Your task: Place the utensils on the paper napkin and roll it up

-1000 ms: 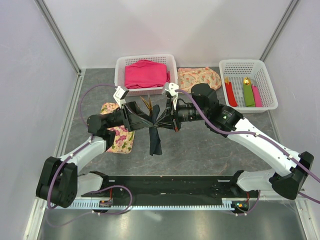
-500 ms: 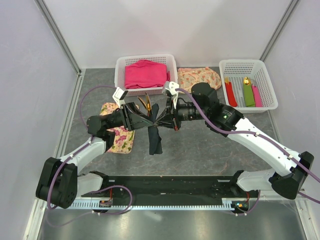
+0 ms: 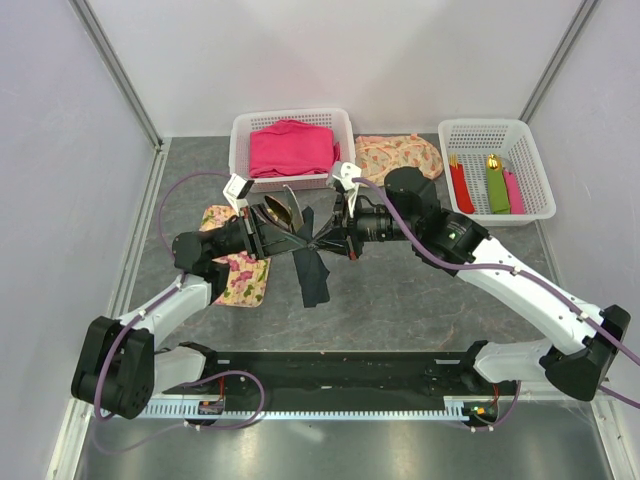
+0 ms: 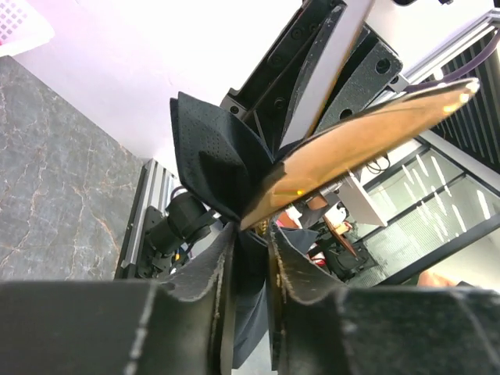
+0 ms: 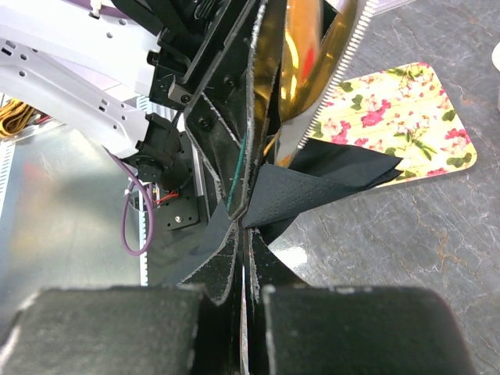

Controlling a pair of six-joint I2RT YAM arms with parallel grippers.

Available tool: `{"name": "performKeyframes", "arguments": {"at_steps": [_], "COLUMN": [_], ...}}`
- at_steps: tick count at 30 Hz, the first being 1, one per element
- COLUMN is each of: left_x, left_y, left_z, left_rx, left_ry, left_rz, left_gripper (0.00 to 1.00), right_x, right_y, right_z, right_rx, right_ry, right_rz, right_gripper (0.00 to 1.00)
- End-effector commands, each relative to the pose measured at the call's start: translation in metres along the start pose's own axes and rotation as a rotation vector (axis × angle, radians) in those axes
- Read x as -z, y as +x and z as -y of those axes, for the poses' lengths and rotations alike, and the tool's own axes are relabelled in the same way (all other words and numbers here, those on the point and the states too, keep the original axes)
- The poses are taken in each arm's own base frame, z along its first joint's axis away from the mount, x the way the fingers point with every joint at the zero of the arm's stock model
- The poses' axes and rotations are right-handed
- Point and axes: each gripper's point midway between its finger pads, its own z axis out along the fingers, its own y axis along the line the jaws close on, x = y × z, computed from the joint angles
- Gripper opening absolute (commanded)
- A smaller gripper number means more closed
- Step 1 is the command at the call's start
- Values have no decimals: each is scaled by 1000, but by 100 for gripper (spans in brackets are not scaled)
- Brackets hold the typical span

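Observation:
Above the table's middle, a crumpled black paper napkin (image 3: 312, 272) hangs between both grippers, its loose end drooping toward the table. Gold heads of the utensils (image 3: 280, 208) stick out of the bundle's far side. My left gripper (image 3: 292, 238) comes in from the left and is shut on the napkin fold. In the left wrist view the napkin (image 4: 209, 160) fills the jaw gap at my left gripper (image 4: 251, 234), and a gold spoon head (image 4: 351, 141) rises from it. My right gripper (image 3: 328, 240) is shut on the opposite side. In the right wrist view my right gripper (image 5: 244, 226) pinches the napkin (image 5: 312, 191) below the gold utensils (image 5: 305, 70).
A floral mat (image 3: 243, 280) lies on the table under the left arm. A white basket (image 3: 240, 150) at the back holds pink cloth. Floral cloth (image 3: 398, 155) lies beside it. Another white basket (image 3: 495, 130) at back right holds red, green and pink rolls (image 3: 497, 185).
My left gripper has closed onto the napkin bundle. The gold utensil heads have swung left and lower. The right gripper has stayed shut on the napkin.

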Motion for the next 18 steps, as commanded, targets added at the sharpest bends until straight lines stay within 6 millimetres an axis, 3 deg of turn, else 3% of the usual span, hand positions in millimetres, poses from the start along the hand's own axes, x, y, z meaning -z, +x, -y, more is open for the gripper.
{"name": "performKeyframes", "arguments": {"at_steps": [1,4,8,9,10,12,13,16,18], "left_x": [3,3,3,4,3,4,4,5,5], "left_y": [-2,-3,-7,-9,-10,-15,-17,-24,-28], "left_z": [59,58,57,57,57,46,45,33,21], "left_rx": [-303,-290,-276,-281,-283,-260,-267,-270,-271], "left_ry": [197,194,191,187,186,144,137,85,32], "left_rz": [33,35,59,63,64,75,84,99,106], "left_gripper": [8,2,2,2,2,2,2,2,2], "right_x": [6,6,7,7,8,11,12,21,27], "right_y": [-16,-17,-16,-17,-17,-19,-20,-26,-29], "right_z": [-1,0,5,7,8,13,15,29,35], "right_rx": [59,64,63,61,56,46,41,20,-9], "right_ry": [20,26,57,68,77,115,132,234,287], "right_rz": [63,65,66,70,71,81,85,109,130], "right_gripper": [0,0,0,6,23,45,66,92,97]}}
